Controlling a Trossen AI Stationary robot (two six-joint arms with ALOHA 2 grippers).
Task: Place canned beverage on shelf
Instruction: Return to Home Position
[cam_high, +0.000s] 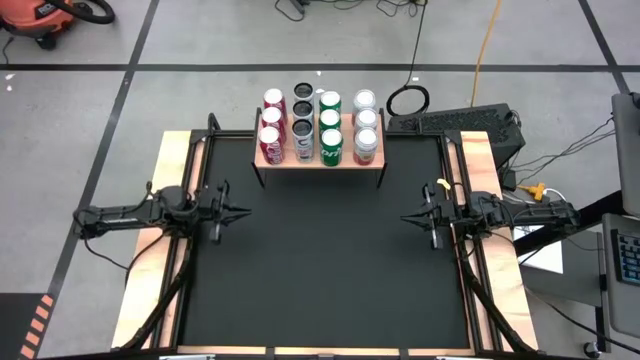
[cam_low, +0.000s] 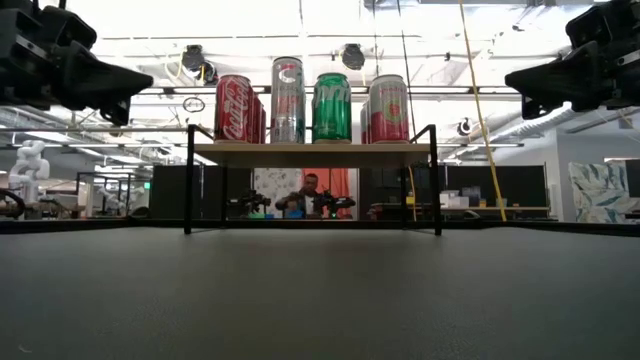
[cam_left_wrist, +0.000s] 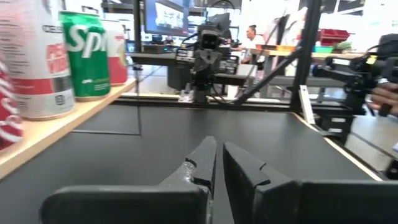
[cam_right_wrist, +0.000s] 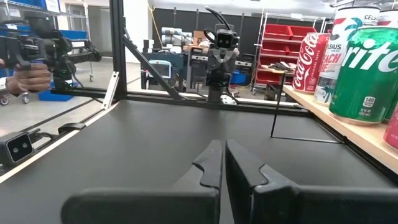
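From above, the shelf (cam_high: 286, 158) stands at the far middle of the black table (cam_high: 320, 280). It carries twelve cans (cam_high: 330, 127) in four lines of three: red, dark, green, and pink-and-silver. The left gripper (cam_high: 243, 212) hangs over the table's left side and the right gripper (cam_high: 404, 218) over its right. Both are well apart from the shelf, with their tips pointing at each other. Their fingers look pressed together, though they are small in this view. From table height, the shelf board rests on thin black legs. A red can (cam_low: 233, 108), a silver can (cam_low: 287, 100), a green can (cam_low: 332, 107) and a pink can (cam_low: 388, 108) stand upright along its front. The left wrist view shows that arm's fingers (cam_left_wrist: 202, 165) nearly touching, with only a slit between them and nothing held, the shelf edge alongside. The right wrist view shows the same: jaws closed on nothing, the cans on the shelf beside it, and a person's hand (cam_right_wrist: 30, 76) beyond the table.
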